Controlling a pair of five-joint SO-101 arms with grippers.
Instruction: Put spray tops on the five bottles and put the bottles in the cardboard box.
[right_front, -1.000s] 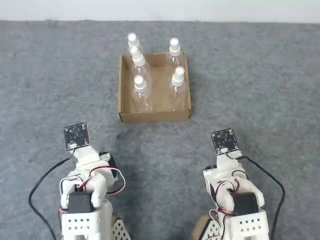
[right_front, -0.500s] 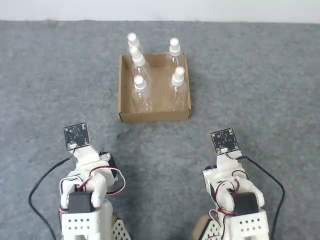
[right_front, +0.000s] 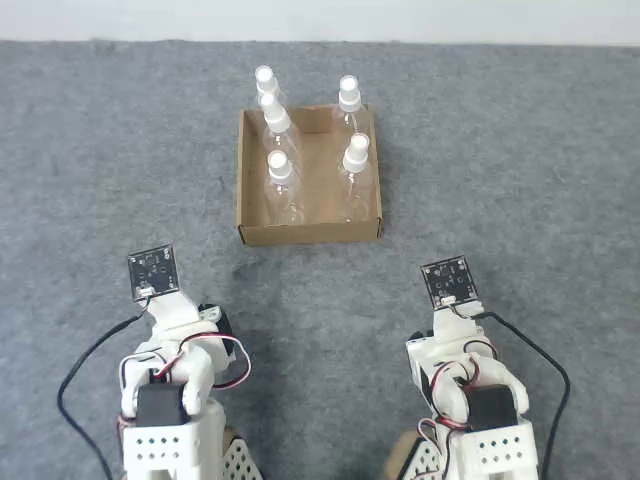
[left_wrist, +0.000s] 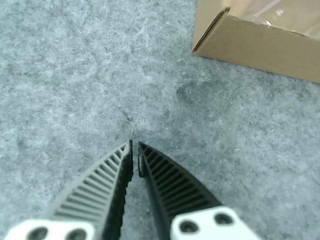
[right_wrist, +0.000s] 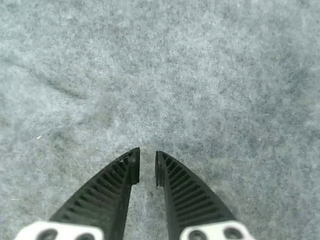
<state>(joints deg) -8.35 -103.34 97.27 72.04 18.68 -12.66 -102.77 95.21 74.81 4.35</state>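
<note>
The cardboard box (right_front: 310, 232) sits at the far middle of the grey mat, and its near corner (left_wrist: 260, 46) shows in the left wrist view. Clear bottles with white spray tops stand upright in it: front left (right_front: 282, 172), middle left (right_front: 274, 118), front right (right_front: 356, 158), back right (right_front: 349, 96). A fifth bottle (right_front: 265, 80) rises at the back left corner, its base hidden. My left gripper (left_wrist: 135, 146) is shut and empty, low over the mat, short of the box. My right gripper (right_wrist: 147, 152) is shut but for a thin slit, holding nothing, over bare mat.
Both arms are folded back at the near edge, the left arm (right_front: 170, 385) and the right arm (right_front: 468, 392), each with a wrist camera board above it. Grey mat (right_front: 520, 170) lies open on both sides of the box and between box and arms.
</note>
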